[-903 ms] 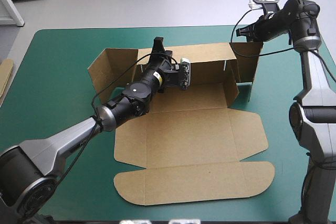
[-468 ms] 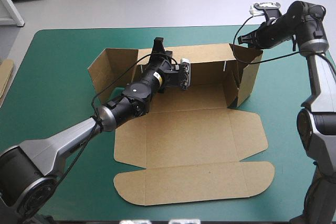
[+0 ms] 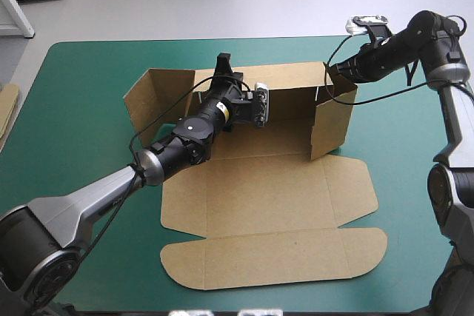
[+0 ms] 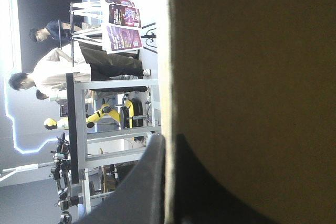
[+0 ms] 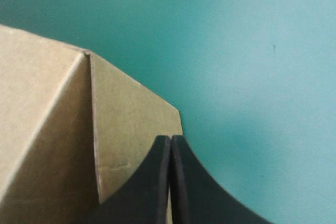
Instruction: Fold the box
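On the teal-green table [image 3: 81,109] lies one brown box [image 3: 266,197], its back wall raised. The left gripper [image 4: 168,139] pinches that wall. The right gripper [image 5: 170,140], fingers together and empty, is at the right flap.

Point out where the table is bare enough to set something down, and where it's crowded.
Bare: the teal-green cover between the box and the table's left edge, and the strip right of the box's flat lid. Crowded: the box's far walls, gripped by the left gripper and right gripper.
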`<action>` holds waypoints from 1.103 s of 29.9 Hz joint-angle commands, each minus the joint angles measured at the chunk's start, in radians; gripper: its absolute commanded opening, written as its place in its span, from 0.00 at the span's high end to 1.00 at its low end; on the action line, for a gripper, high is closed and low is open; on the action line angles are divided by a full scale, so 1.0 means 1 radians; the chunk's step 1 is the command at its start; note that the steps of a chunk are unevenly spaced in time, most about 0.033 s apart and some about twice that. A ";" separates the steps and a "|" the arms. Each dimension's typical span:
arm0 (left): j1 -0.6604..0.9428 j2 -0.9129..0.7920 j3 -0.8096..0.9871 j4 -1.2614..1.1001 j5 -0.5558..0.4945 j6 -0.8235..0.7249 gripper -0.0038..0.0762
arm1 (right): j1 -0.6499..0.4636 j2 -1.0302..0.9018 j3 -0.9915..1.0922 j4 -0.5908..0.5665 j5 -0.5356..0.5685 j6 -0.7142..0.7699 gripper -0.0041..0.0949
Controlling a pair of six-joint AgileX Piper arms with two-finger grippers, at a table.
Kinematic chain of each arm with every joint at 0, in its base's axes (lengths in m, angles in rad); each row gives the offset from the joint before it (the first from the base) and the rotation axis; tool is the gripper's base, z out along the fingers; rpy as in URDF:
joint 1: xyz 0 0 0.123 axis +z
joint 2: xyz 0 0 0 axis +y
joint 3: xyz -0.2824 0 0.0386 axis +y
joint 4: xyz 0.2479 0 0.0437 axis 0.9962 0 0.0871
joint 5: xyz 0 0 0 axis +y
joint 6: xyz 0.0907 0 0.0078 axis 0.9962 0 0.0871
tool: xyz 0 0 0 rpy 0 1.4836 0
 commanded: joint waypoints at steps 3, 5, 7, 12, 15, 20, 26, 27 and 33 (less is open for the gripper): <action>-0.005 -0.052 -0.029 0.032 0.016 -0.010 0.96 | -0.007 -0.124 0.075 0.060 -0.048 -0.072 0.98; -0.005 -0.052 -0.029 0.032 0.016 -0.010 0.96 | -0.007 -0.164 0.154 0.060 -0.101 -0.093 0.98; -0.005 -0.052 -0.029 0.032 0.016 -0.010 0.96 | -0.007 -0.202 0.226 0.062 -0.150 -0.121 0.98; -0.005 -0.052 -0.029 0.032 0.016 -0.010 0.96 | -0.007 -0.306 0.423 0.162 -0.291 -0.249 0.98; -0.005 -0.052 -0.029 0.032 0.016 -0.010 0.96 | -0.007 -0.360 0.546 0.254 -0.375 -0.384 0.98; -0.005 -0.052 -0.029 0.032 0.016 -0.010 0.96 | -0.007 -0.416 0.682 0.393 -0.460 -0.588 0.98; -0.005 -0.052 -0.029 0.032 0.016 -0.010 0.96 | -0.007 -0.416 0.695 0.403 -0.415 -0.641 0.97; -0.005 -0.052 -0.029 0.032 0.016 -0.010 0.96 | -0.007 -0.416 0.695 0.401 -0.393 -0.656 0.94; -0.005 -0.052 -0.029 0.032 0.016 -0.010 0.96 | -0.007 -0.416 0.695 0.393 -0.333 -0.673 0.55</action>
